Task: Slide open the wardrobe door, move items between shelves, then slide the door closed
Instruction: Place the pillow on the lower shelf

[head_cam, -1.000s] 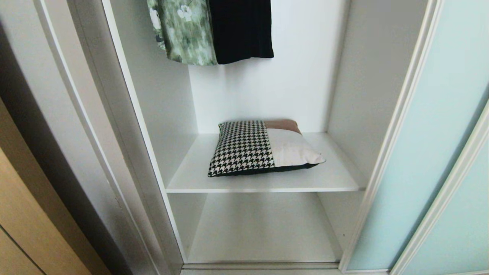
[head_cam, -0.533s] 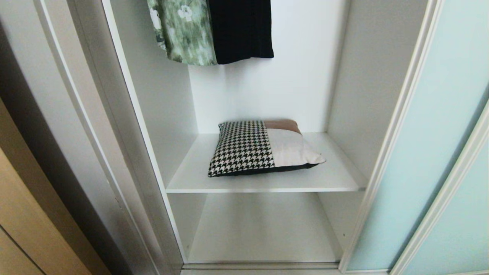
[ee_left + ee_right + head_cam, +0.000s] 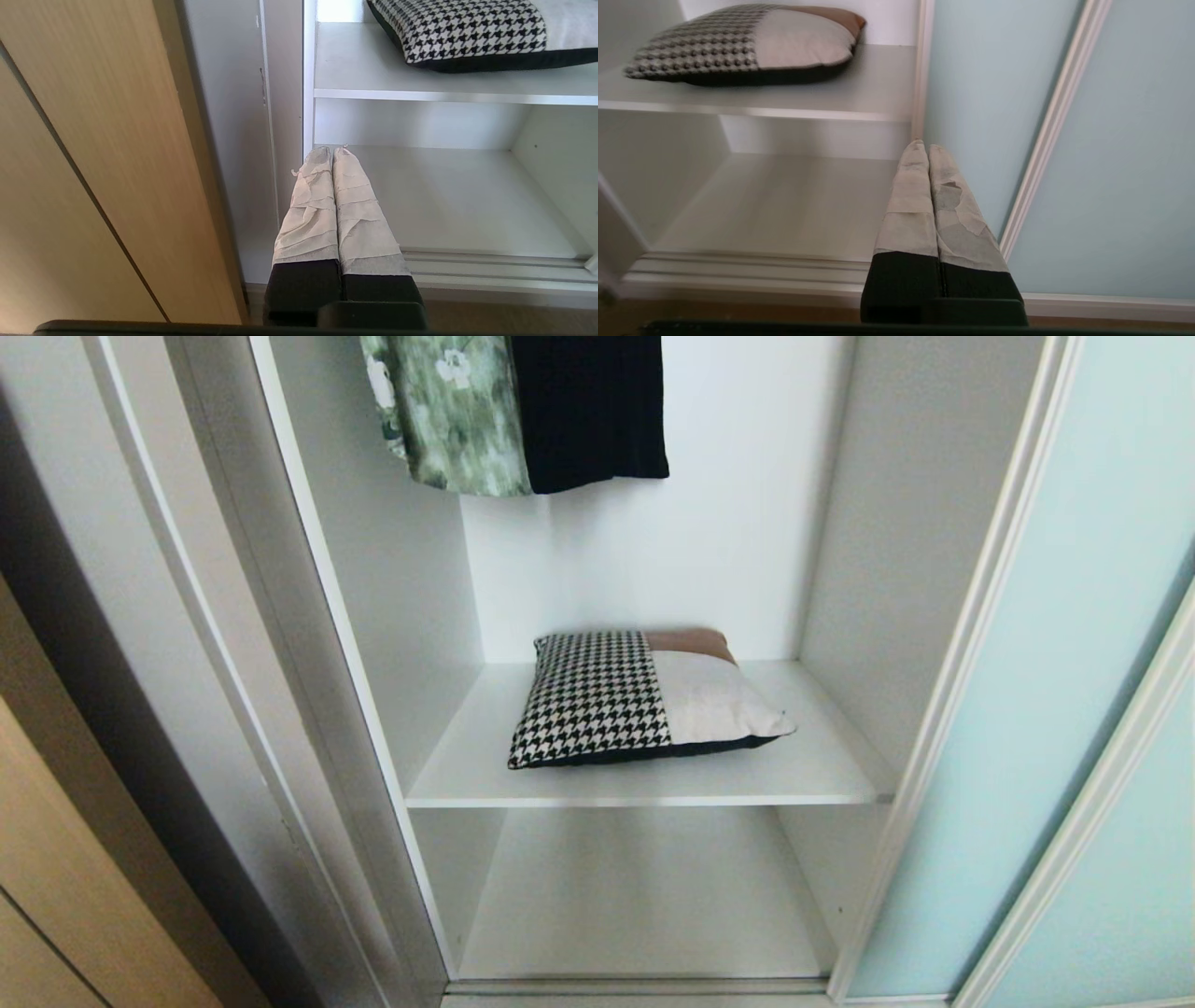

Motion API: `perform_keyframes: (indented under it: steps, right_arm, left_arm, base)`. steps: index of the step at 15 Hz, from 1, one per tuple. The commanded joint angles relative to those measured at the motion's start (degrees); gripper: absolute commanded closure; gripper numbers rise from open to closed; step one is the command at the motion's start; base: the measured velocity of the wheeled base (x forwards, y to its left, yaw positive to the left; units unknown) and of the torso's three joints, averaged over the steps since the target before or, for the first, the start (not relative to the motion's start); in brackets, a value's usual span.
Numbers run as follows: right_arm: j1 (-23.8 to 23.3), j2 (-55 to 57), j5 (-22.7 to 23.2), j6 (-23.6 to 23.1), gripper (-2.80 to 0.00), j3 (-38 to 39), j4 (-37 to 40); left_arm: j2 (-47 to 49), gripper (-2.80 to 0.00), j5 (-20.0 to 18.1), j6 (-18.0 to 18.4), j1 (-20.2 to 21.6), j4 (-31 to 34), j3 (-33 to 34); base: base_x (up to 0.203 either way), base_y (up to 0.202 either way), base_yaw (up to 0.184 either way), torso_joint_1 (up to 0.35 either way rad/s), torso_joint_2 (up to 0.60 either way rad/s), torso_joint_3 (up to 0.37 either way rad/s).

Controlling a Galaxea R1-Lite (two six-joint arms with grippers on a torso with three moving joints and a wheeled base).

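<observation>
Nothing in the head view has moved since the earlier frames; the wardrobe, the cushion and the hanging clothes sit just as they did, and neither arm shows there.

The sliding wardrobe door, pale aqua glass in a thin silvery frame, stands pushed to the right, leaving the compartment open; a second aqua panel lies beside it at the right edge; a light wood door stands to the left of the wardrobe. Inside, the upper shelf is a plain white board, and the lower shelf beneath it carries nothing that can be seen. The cushion lies flat near the middle of the upper shelf, its front edge close to the shelf's front edge, its back near the rear wall; it looks like one cushion, houndstooth on the left, cream on the right with a tan corner, though it could be two. A green floral garment and a black garment hang above it.

The left gripper is pressed shut and holds nothing, out in front of the lower shelf's left corner; the right gripper is likewise shut and empty, near the door frame's edge at the lower shelf's right side.
</observation>
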Motion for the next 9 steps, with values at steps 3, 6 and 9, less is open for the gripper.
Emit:
perform_keyframes:
  steps: [3,6,9]
  right_arm:
    - [0.0,22.2,3.8,0.7,0.0,-19.4,3.2]
    - [0.2,39.6,10.2,2.4,0.0,-33.1,3.9]
    - [2.6,54.6,17.3,4.8,0.0,-46.3,5.5]
  left_arm:
    - [0.1,0.0,0.0,0.0,0.0,0.0,0.0]
    - [0.1,0.0,0.0,0.0,0.0,0.0,0.1]
    - [0.1,0.0,0.0,0.0,0.0,0.0,0.0]
  base:
    - [0.0,0.0,0.0,0.0,0.0,0.0]
    - [0.0,0.0,0.0,0.0,0.0,0.0]
    - [0.0,0.0,0.0,0.0,0.0,0.0]
